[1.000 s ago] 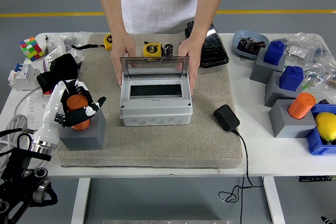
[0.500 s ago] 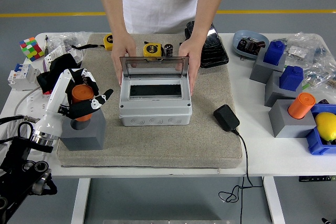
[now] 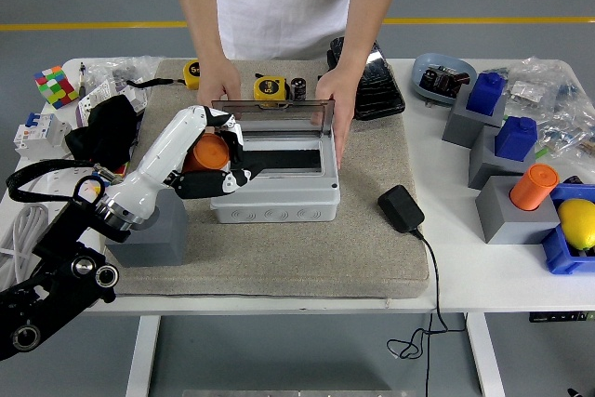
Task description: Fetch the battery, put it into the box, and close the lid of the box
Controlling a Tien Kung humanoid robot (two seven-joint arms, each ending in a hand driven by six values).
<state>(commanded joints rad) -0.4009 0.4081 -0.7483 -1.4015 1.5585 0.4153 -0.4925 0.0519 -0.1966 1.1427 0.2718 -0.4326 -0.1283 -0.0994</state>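
Observation:
My left hand (image 3: pixel 216 157) is shut on an orange cylindrical battery (image 3: pixel 204 152) and holds it at the left edge of the grey box (image 3: pixel 275 178), just above its rim. The box sits in the middle of a tan mat (image 3: pixel 372 239) with its clear lid (image 3: pixel 271 116) raised. A person at the far side steadies the box with one hand (image 3: pixel 219 90) on its left side and the other hand (image 3: pixel 338 104) on its right side. The grey holder block (image 3: pixel 153 230) stands empty at the mat's left. My right arm is out of sight.
A black adapter (image 3: pixel 401 208) with its cable lies right of the box. Yellow tape measures (image 3: pixel 270 88) sit behind it. At the right stand grey blocks with blue pieces (image 3: pixel 515 138) and an orange cylinder (image 3: pixel 534 187). A colour cube (image 3: pixel 55 86) and black clutter lie left.
My left hand lifted the orange battery out of the grey holder block and carried it right and away from me to the box's left edge. The person's hands stayed on the box.

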